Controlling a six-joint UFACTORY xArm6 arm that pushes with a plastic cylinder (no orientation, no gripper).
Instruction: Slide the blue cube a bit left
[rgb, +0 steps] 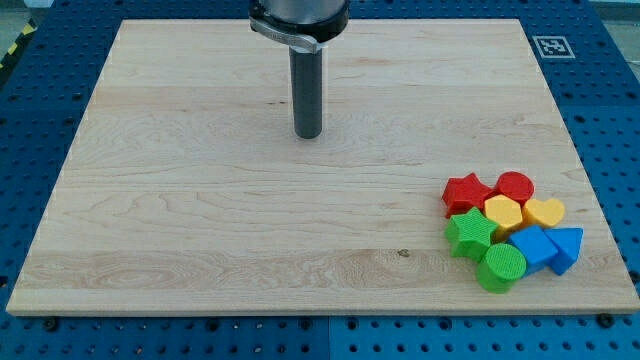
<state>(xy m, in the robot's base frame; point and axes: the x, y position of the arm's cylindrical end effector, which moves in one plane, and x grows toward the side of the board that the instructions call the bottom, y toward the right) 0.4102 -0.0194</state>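
Observation:
The blue cube (531, 247) lies in a tight cluster of blocks at the view's lower right of the wooden board (200, 220). It touches a blue triangle (567, 247) on its right, a green cylinder (501, 267) at its lower left and a yellow hexagon (503, 213) above. My tip (308, 134) stands far off, near the board's upper middle, well to the left of and above the cluster, touching no block.
The cluster also holds a red star (466, 192), a red cylinder (515, 186), a yellow heart (544, 212) and a green star (470, 233). The board's right edge (590, 200) runs close beside the cluster. A marker tag (549, 45) sits at the top right.

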